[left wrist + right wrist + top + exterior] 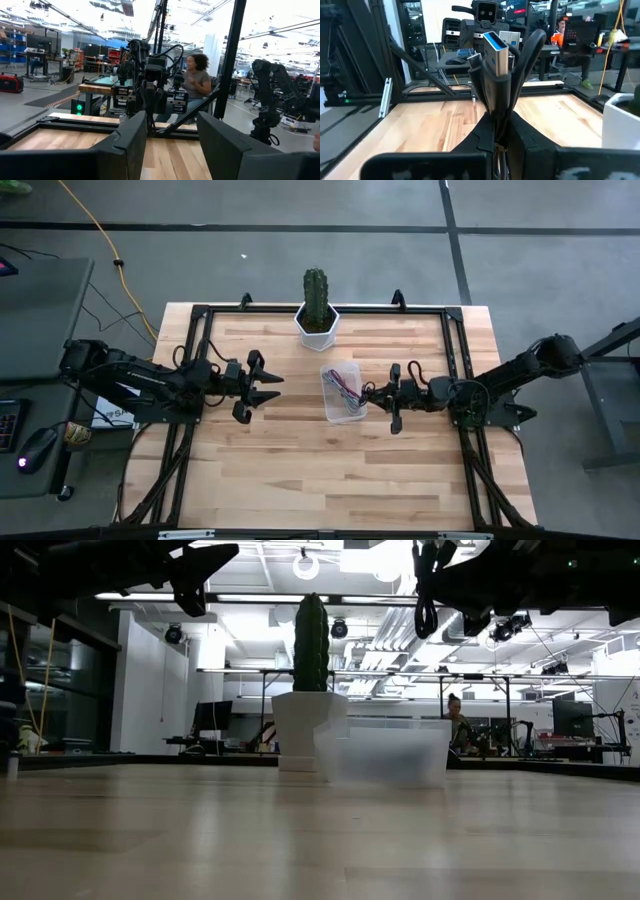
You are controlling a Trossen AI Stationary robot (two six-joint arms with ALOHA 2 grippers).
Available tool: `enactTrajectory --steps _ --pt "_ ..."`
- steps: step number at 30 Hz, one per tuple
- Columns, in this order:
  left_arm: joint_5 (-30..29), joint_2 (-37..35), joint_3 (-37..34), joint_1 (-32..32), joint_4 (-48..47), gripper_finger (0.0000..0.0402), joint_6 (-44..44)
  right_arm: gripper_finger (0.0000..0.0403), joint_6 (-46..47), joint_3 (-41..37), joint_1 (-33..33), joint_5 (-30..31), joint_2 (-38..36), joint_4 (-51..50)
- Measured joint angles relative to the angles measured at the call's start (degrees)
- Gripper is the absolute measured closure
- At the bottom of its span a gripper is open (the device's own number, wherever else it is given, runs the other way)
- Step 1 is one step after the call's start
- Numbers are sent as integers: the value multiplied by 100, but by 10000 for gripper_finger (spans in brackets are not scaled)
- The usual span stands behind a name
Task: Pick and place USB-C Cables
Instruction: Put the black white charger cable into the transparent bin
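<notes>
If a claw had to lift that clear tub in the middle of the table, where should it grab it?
Probably by the rim of the clear tub, coming straight down from above: it stands upright with its top open, so one finger could go inside a wall and one outside. The side away from the cactus pot looks freest. Cables already lie inside.

Grey floor (pixel 520 270), bright ceiling lamps (pixel 307 565), workbenches (pixel 100 89) behind the table.

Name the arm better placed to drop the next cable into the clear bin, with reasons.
Right. Its gripper is shut on a black cable and sits right beside the bin. The left gripper is open, empty and farther from the bin.
</notes>
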Motion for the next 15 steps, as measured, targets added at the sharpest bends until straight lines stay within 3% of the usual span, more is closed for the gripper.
enactTrajectory --steps 7,12,15 --pt "0 0 0 2 2 247 19 398 622 131 -4 742 149 -353" --pt "0 0 0 2 9 247 20 398 758 1060 -2 778 732 -1262" --pt "0 0 0 2 7 247 -34 398 873 1803 -5 1203 1184 -2245"
